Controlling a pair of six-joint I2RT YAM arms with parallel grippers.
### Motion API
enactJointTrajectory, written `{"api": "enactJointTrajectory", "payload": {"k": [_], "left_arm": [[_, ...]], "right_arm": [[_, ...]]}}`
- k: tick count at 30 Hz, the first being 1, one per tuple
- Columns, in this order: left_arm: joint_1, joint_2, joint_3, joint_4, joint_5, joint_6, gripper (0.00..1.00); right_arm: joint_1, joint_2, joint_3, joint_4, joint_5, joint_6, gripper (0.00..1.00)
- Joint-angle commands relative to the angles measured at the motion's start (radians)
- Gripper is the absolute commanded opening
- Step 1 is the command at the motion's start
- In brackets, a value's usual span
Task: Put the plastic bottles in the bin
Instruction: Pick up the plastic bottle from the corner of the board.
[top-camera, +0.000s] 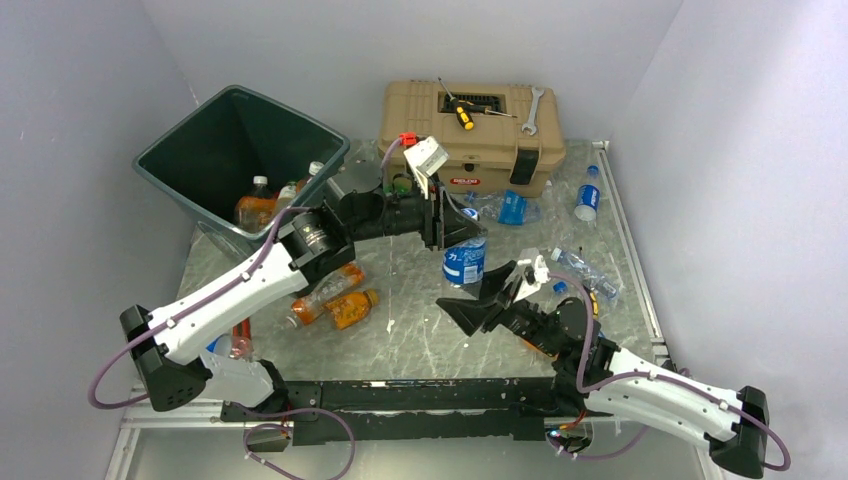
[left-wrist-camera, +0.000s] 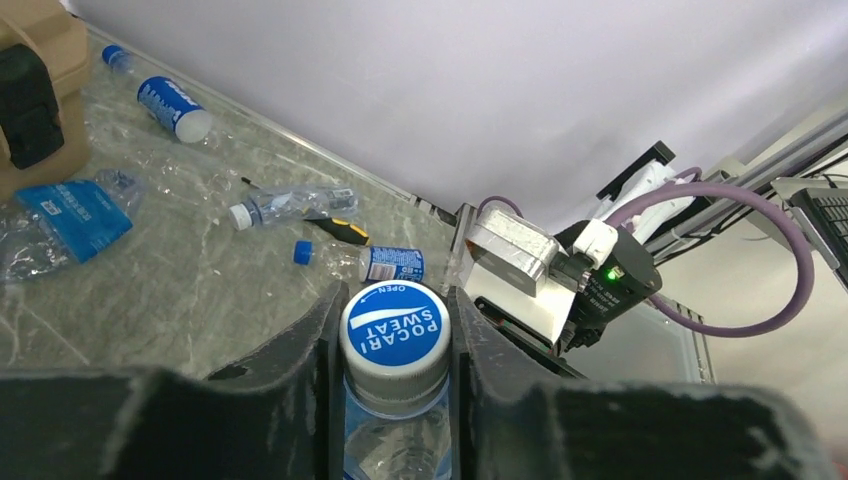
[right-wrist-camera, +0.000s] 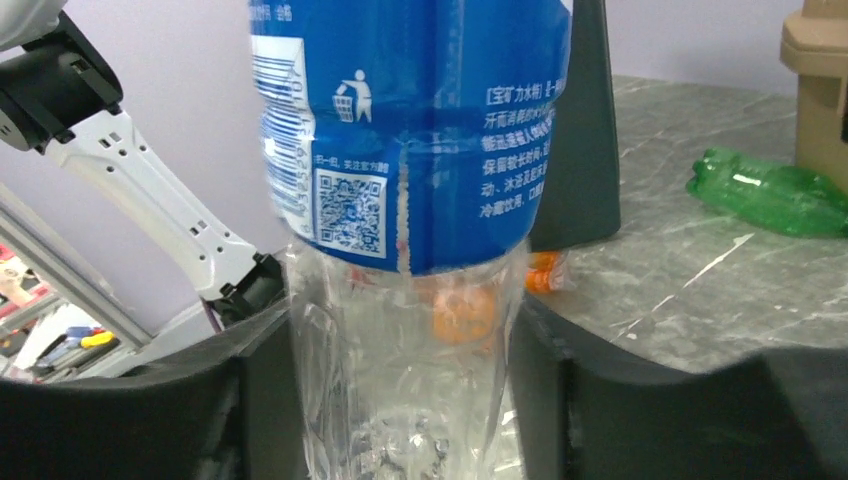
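bottle (top-camera: 464, 262): clear, blue label, blue-white cap (left-wrist-camera: 392, 330); at the counter's (top-camera: 420, 335) middle, well apart from bin (top-camera: 215, 140) | left fingers (left-wrist-camera: 300, 365): clenched on cap | right fingers (right-wrist-camera: 250, 390): grasping its crinkled clear end

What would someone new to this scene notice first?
One blue-labelled bottle mid-table, held by both arms: the left pincer clamps its cap, the right pincer grips its clear lower body. Behind it to the left stands the green bin, bottles already inside, and a tan toolbox sits at the back.
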Motion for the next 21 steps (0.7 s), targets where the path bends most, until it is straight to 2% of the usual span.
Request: {"api": "enactJointTrajectory", "payload": {"k": [1, 3, 4, 10, 13, 15, 18, 19, 21], "left_arm": [[-0.009, -0.018, 0.035, 0.006, -0.001, 0.030, 0.00], [-0.009, -0.033, 0.043, -0.016, -0.042, 0.057, 0.00], [-0.009, -0.042, 0.052, -0.038, -0.074, 0.082, 0.00], [-0.009, -0.118, 0.260, -0.300, -0.385, 0.374, 0.00], [-0.009, -0.142, 0.393, -0.391, -0.650, 0.560, 0.00], [-0.009, -0.150, 0.454, -0.391, -0.820, 0.711, 0.00], [0.001, -0.138, 0.478, -0.295, -1.048, 0.908, 0.00], [0.019, -0.127, 0.498, -0.282, -1.076, 0.940, 0.00], [0.098, -0.092, 0.567, -0.343, -1.016, 0.889, 0.00]], "right_arm": [[0.003, 0.013, 0.075, -0.041, 0.016, 0.017, 0.76], [0.003, 0.018, 0.108, -0.098, 0.019, 0.027, 0.96], [0.003, 0.018, 0.126, -0.133, 0.022, 0.031, 0.99], [0.003, -0.005, 0.271, -0.390, 0.057, 0.032, 1.00], [0.003, -0.026, 0.319, -0.497, 0.059, 0.016, 1.00], [0.003, -0.043, 0.317, -0.517, 0.086, 0.008, 1.00], [0.003, -0.064, 0.274, -0.492, 0.100, 0.018, 1.00], [0.003, -0.068, 0.260, -0.478, 0.098, 0.021, 1.00], [0.003, -0.063, 0.244, -0.462, 0.097, 0.026, 1.00]]}}
